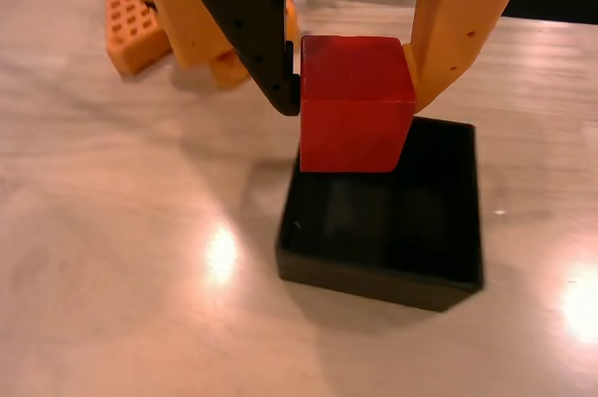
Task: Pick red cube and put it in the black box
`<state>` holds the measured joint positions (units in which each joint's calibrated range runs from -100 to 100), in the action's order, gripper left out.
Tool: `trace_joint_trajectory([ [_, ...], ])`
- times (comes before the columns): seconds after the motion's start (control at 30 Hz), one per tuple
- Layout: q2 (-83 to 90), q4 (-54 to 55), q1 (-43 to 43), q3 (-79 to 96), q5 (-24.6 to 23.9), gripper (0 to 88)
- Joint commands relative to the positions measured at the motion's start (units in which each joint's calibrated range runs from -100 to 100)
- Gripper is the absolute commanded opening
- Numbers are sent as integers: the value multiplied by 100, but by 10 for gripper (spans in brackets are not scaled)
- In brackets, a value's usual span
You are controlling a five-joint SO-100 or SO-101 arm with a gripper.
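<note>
Red and glossy, a red cube (356,103) is hanging in the wrist view, pinched on both sides by the gripper (353,98). One finger, black (250,19), is pressing against the side of the cube toward the picture's left, and an orange finger (458,14) is pressing against the opposite side, so the claw is clamped on the cube. The cube is sitting above the far wall of the black box (383,271), overlapping that rim in the picture, and its lower edge is not resting on the box floor. The box is open-topped and is lying on a pale, shiny table (121,257). Beyond the box, toward the upper left, an orange gridded part (131,28) is resting on the table.
</note>
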<state>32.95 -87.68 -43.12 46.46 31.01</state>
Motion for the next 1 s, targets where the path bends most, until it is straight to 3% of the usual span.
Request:
trace_joint_trajectory([
  [0.0, 147, 250, -174, -48, 17, 12],
  [0.73, 147, 242, -458, 15, 17, 12],
  [0.83, 147, 201, -458, 33, 17, 27],
  [0.97, 147, 169, -450, 42, 17, 113],
])
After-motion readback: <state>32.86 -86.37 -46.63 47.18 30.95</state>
